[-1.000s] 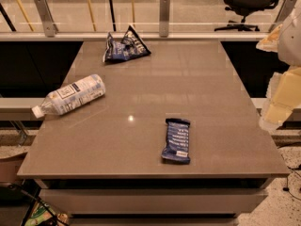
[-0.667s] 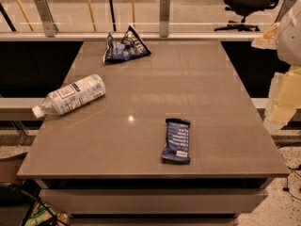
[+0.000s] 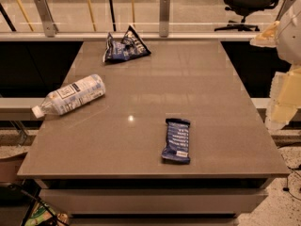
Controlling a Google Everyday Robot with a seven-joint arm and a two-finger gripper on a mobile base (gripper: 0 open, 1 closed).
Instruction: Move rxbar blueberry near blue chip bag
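Cream-coloured gripper (image 3: 283, 102) hangs off the right edge of the tabletop, outside it, about level with the middle of that edge. The frame cuts it, and I cannot tell whether it is open or closed. No object shows at it.

Rxbar blueberry (image 3: 177, 140) lies flat near the front edge, right of centre, long axis running front to back, well apart from the gripper. Blue chip bag (image 3: 124, 46) sits crumpled at the back edge, left of centre, well apart from the bar. Clear water bottle (image 3: 70, 95) lies on its side near the left edge.

Step in hand, by my reading: the reach to the bar, not yet begun. Come down over the bar's middle and close across its narrow width. It is thin, so get low against the grey tabletop (image 3: 202, 79). Carry it toward the back-left, passing right of the bottle, and set it just beside the bag, not on it.

Hard to make out: the gripper's tip, the bar's lettering, how high the bag's folds stand.
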